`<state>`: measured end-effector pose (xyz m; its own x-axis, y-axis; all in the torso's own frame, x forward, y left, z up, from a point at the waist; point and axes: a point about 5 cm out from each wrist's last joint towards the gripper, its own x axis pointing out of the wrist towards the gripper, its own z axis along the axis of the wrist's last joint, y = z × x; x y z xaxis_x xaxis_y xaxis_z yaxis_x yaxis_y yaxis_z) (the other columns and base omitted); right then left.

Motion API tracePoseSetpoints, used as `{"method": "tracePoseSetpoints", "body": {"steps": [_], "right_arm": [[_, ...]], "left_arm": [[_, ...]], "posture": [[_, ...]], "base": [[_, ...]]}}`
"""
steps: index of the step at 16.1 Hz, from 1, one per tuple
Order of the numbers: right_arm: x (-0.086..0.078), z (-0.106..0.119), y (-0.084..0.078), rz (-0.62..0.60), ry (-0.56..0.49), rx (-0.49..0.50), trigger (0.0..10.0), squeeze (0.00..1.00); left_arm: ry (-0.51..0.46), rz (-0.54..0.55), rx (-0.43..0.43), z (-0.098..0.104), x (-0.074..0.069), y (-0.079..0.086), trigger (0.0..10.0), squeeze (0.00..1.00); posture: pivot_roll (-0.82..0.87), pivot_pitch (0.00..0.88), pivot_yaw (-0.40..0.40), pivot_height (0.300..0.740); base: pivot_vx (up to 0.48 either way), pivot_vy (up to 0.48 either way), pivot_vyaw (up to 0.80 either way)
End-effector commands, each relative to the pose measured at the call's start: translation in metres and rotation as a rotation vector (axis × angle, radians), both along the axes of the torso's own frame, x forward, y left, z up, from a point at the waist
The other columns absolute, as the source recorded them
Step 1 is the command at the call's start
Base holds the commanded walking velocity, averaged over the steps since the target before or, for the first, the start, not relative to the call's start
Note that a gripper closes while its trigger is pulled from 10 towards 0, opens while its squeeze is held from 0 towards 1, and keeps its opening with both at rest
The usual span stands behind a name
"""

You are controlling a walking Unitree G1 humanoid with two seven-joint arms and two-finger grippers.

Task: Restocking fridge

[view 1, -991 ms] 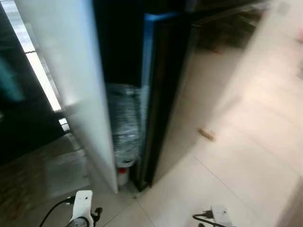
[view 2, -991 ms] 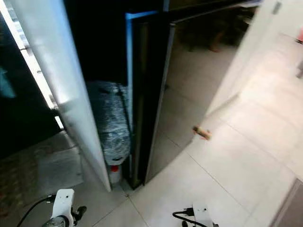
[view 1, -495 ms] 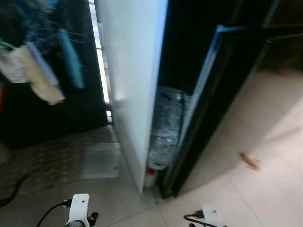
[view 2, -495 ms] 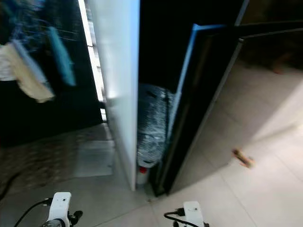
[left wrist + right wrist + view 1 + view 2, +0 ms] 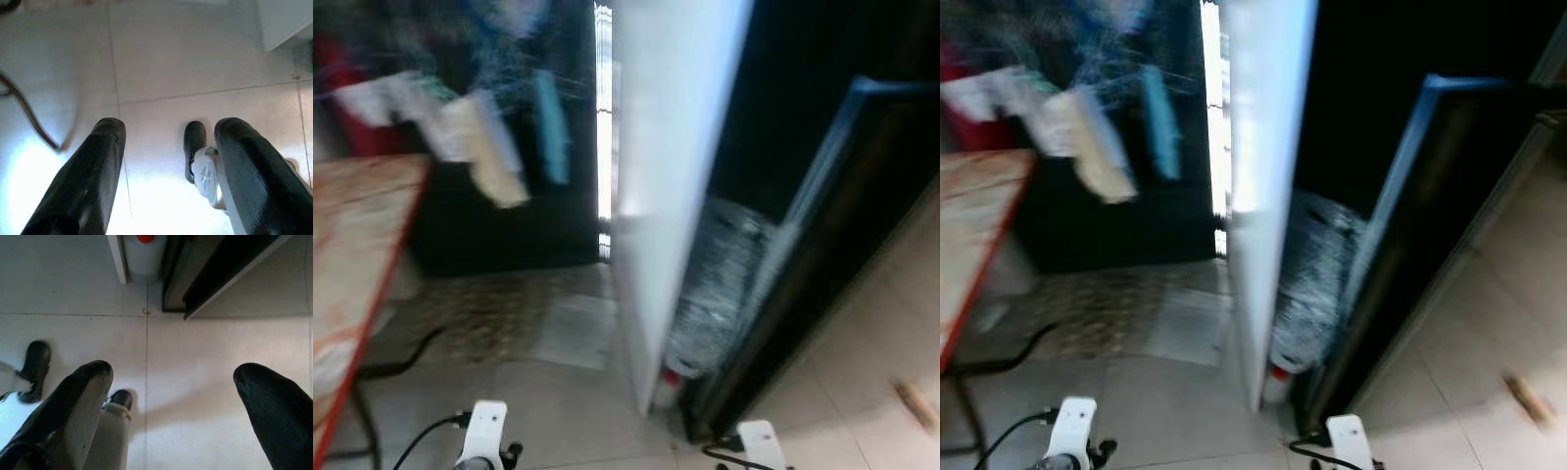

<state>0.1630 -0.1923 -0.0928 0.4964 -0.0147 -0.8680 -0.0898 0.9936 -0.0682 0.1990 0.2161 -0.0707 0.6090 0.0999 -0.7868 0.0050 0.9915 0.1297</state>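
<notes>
A white panel [image 5: 671, 176] stood at 12 o'clock, a wrapped water jug [image 5: 720, 284] wedged between it and the dark fridge door [image 5: 813, 264] at 2. Cloths [image 5: 494, 147] hung at 10 above a bench [image 5: 352, 245]. Both the left end effector [image 5: 166, 161] and the right end effector [image 5: 171, 396] hung spread over floor tiles [image 5: 161, 63].
</notes>
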Motion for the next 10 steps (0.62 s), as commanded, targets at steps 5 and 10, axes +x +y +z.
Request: {"method": "tracePoseSetpoints", "body": {"steps": [5, 10], "right_arm": [[0.0037, 0.0006, 0.0064, 0.006, 0.002, 0.015, 10.0, 0.00], [0.0044, 0.0008, 0.0065, 0.010, 0.007, 0.018, 10.0, 0.00]], "left_arm": [[0.021, 0.010, 0.022, 0.0008, -0.0002, 0.0063, 10.0, 0.00], [0.027, 0.006, 0.020, 0.0011, 0.0006, 0.0062, 10.0, 0.00]], "posture": [[0.05, 0.013, -0.092, 0.740], [0.04, 0.034, -0.092, 0.740]], "base": [[0.000, -0.104, 0.80], [0.000, 0.000, 0.80]]}}
